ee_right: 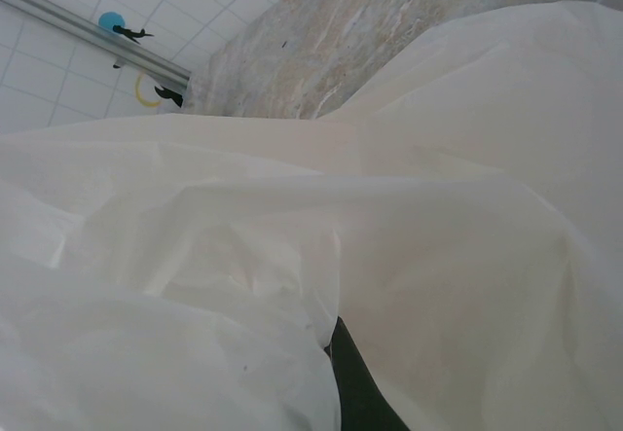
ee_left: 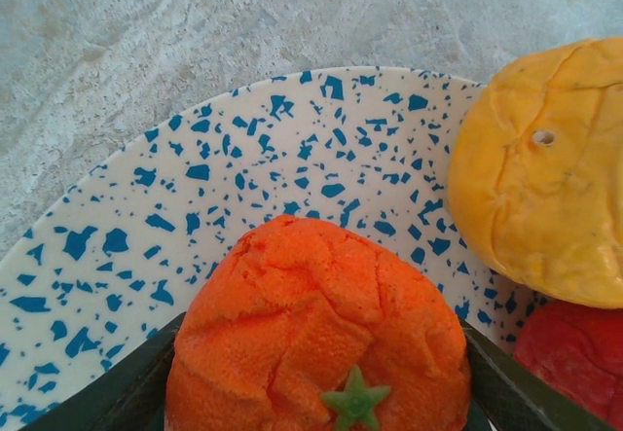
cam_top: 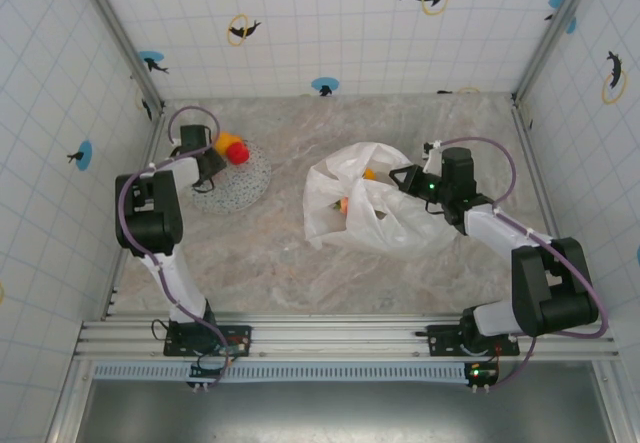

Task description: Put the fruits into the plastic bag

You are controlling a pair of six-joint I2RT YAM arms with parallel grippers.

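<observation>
Orange fruit (ee_left: 311, 324) sits between the jaws of your left pincer (ee_left: 321, 397), over the speckled plate (ee_left: 195, 188), green star calyx facing the camera. Yellow fruit (ee_left: 545, 168) and red fruit (ee_left: 574, 353) crowd its right. Plastic bag (cam_top: 400, 223) lies mid-table (cam_top: 260, 253), long axis left-right. Your right pincer (cam_top: 408, 178) is at its rim; film partly hides the jaws, but they are shut.

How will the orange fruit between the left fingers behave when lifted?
Probably soft and light: the orange fruit has creased, foam-like skin. Its pitted surface should resist slipping. Rounded, so it may roll on the plate if dropped.
</observation>
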